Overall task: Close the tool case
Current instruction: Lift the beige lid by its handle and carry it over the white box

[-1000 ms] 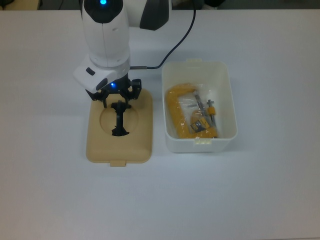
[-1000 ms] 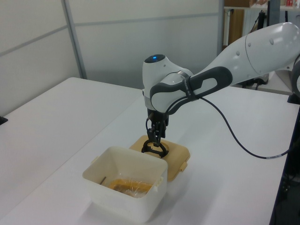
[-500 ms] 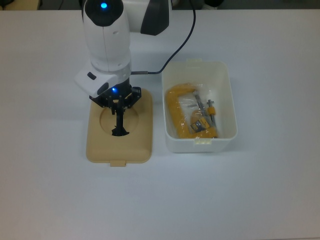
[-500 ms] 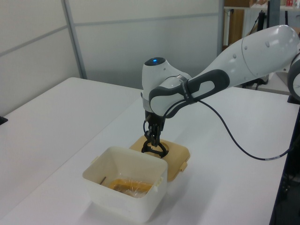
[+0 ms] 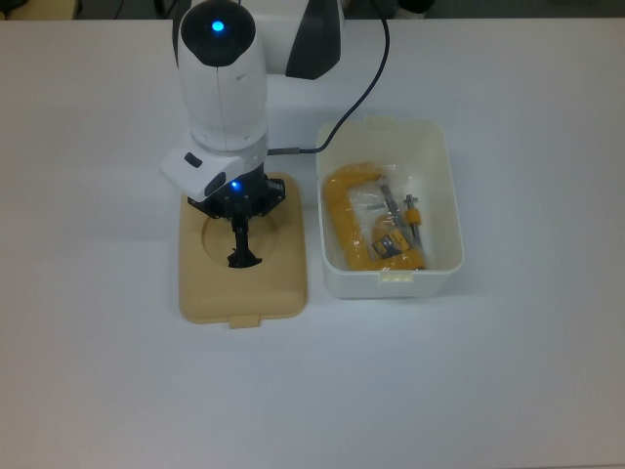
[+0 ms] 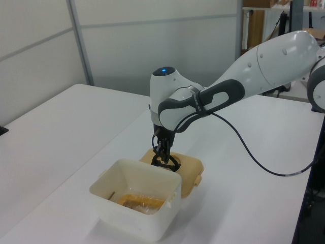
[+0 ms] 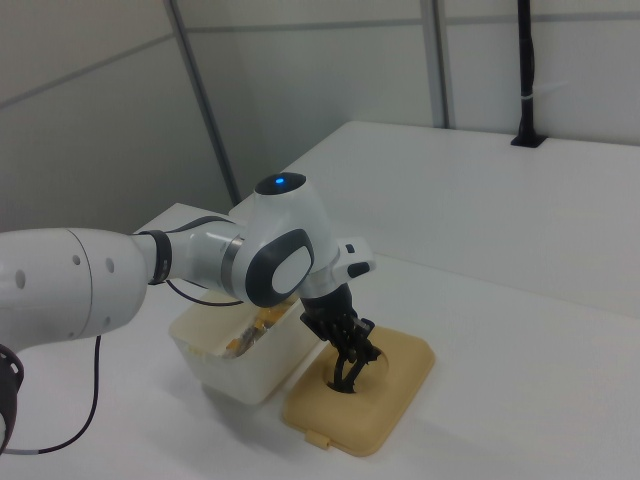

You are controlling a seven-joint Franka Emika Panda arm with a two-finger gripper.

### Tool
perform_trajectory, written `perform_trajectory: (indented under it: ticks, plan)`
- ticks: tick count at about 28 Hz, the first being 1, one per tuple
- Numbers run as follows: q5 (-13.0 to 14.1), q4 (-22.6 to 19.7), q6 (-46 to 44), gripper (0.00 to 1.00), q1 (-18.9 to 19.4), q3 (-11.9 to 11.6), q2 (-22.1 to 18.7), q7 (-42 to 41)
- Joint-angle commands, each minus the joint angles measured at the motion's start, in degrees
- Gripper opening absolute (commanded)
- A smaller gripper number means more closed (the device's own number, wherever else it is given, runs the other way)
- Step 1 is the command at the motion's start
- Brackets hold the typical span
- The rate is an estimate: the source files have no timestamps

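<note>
So, top view: gripper sits over the round recess of the beige lid, fingers closed on the black handle, which stands up out of the recess. Lid lies flat on the white table, just beside the white tub, on the tub's left in the top view, a narrow gap between them. Tub is open, with a yellow clamp and bagged small parts inside. Lid's long axis runs up-down in the top view, parallel to the tub's; its latch tab points toward the bottom edge, same side as the tub's front tab.

Left view: gripper comes straight down on the handle; lid is behind the tub, partly hidden by it.

Right view: lid is right of the tub, looks flat, though contact with the table can't be confirmed.

Judgement for the step: lift by the handle, straight up and level, clear the tub's rim, carry sideways over the tub, keep the axes parallel and tabs on matching sides, lower evenly. A one-point hold on a thin handle may let the lid swing or tilt, so go slow.
</note>
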Motion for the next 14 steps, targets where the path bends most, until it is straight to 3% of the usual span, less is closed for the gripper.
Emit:
perform_trajectory:
  ticks: [1, 8, 14]
  plan:
    - [1.0, 0.8, 0.2, 0.0, 0.0, -0.3, -0.1, -0.5]
    - [1.7, 1.5, -3.3, 0.0, -0.9, -0.9, -4.4, -0.6]
    - [2.8, 10.2, -16.1, 0.0, -3.5, -1.0, -5.4, -0.8]
